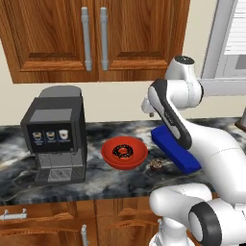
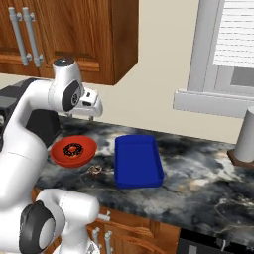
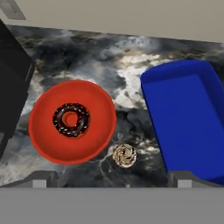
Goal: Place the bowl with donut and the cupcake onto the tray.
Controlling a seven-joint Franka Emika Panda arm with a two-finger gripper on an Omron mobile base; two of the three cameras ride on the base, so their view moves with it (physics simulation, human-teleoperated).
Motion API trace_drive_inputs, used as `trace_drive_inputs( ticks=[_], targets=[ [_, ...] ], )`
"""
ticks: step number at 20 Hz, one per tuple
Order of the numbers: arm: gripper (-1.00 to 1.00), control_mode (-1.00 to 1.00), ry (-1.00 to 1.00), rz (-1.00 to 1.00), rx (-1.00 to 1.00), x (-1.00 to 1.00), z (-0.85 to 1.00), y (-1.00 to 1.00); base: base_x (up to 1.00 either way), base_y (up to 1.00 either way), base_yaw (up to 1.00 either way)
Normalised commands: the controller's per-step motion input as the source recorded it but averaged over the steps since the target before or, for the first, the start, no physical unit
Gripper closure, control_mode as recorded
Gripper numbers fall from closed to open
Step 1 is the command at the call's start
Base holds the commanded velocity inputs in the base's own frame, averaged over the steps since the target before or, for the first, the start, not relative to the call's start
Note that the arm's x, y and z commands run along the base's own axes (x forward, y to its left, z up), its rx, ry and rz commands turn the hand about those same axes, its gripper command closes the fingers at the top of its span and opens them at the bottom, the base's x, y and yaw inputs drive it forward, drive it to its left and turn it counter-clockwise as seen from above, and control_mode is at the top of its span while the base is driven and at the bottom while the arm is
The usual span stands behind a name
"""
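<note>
The arm's elbow covers part of the blue tray (image 1: pixel 178 153), and the gripper (image 3: pixel 112 178) hangs above with its tips spread apart, holding nothing. On the dark marbled counter (image 2: pixel 198 173), the red bowl (image 3: pixel 72 121) holds the donut (image 3: pixel 71 120); the cupcake (image 3: pixel 124 155) sits between bowl and tray, the coffee machine (image 1: pixel 56 134) stands left under wooden cabinets (image 1: pixel 91 36)

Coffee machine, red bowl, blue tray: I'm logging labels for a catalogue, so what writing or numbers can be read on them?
None can be read.
Black-and-grey coffee machine: three small round icons on its front panel, too small to read.
Round red bowl: no text.
Flat rectangular blue tray: no text.
</note>
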Motion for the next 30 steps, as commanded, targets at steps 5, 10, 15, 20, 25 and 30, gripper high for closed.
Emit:
trace_drive_inputs(
  ticks=[5, 10, 15, 20, 25, 30],
  targets=[
    [-1.0, -1.0, 0.0, -0.04, 0.06, 0.33, -0.49, 0.05, 0.0, 0.0, 0.0],
    [-1.0, -1.0, 0.0, -0.08, 0.02, 0.08, -0.19, 0.0, 0.0, 0.0, 0.0],
    [-1.0, -1.0, 0.0, -0.01, 0.0, 0.0, -0.5, 0.0, 0.0, 0.0, 0.0],
    [-1.0, -1.0, 0.0, 0.0, 0.0, 0.08, -0.75, 0.0, 0.0, 0.0, 0.0],
    [-1.0, -1.0, 0.0, 0.0, 0.0, 0.11, -0.72, 0.0, 0.0, 0.0, 0.0],
    [-1.0, -1.0, 0.0, 0.0, 0.0, 0.26, -0.38, 0.04, 0.0, 0.0, 0.0]
  ],
)
